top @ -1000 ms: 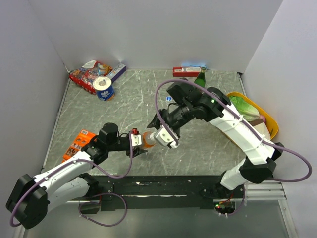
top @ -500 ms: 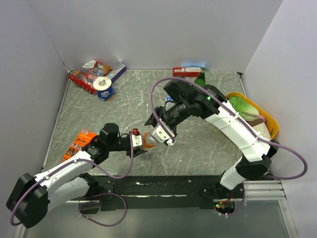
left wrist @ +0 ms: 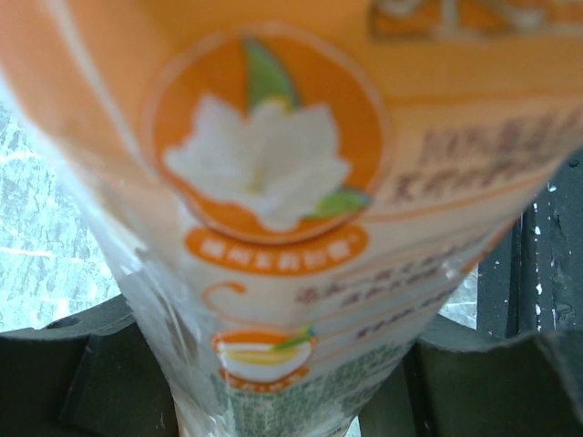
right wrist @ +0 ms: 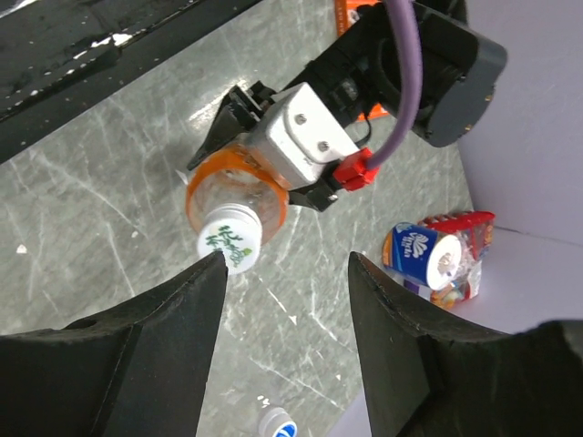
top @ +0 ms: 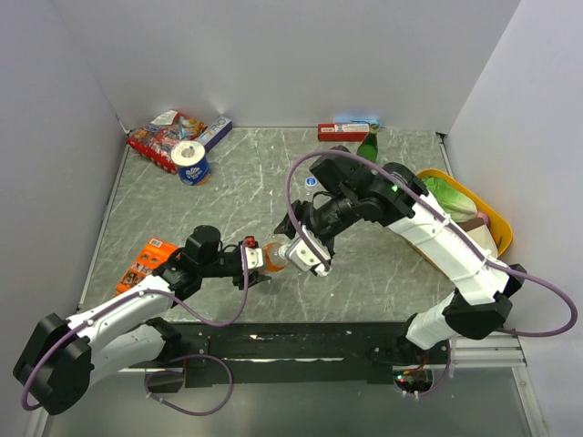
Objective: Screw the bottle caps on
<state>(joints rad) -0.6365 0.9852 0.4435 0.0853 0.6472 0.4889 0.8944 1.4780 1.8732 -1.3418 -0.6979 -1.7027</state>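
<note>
Right wrist view gave you the clearest look: your right fingers point(right wrist: 155, 346) stood apart, released and gripping nothing, with the tip of one just at the edge of the white cap point(right wrist: 228, 241). That cap, printed in green, sat on the mouth of the orange-drink bottle point(right wrist: 239, 193). Whether it was threaded home you could not tell from there. The bottle lay tipped on its side, cap end toward your right arm, and its body was clenched by your left fingers point(left wrist: 91, 382). Left wrist view showed you little else: the orange label with its white flower filled it, with the dark fingers pressed in on either side at the bottom. From the top external view, the bottle was over the near middle of the grey worktop point(top: 182, 218), between your two arms. Whether it touched the surface you could not tell.

Farther out, a blue cap point(top: 311, 182) lay alone on the worktop behind your right wrist, well apart from the bottle. At the far left corner sat a blue-and-white tissue roll point(top: 191, 162) beside red snack packets point(top: 162, 137). An orange box point(top: 146, 261) lay at the left edge near your left arm. Along the back wall stood a green bottle point(top: 367, 146) next to a red box point(top: 342, 132), and a yellow tray point(top: 504, 235) holding leafy greens rested at the right edge.
</note>
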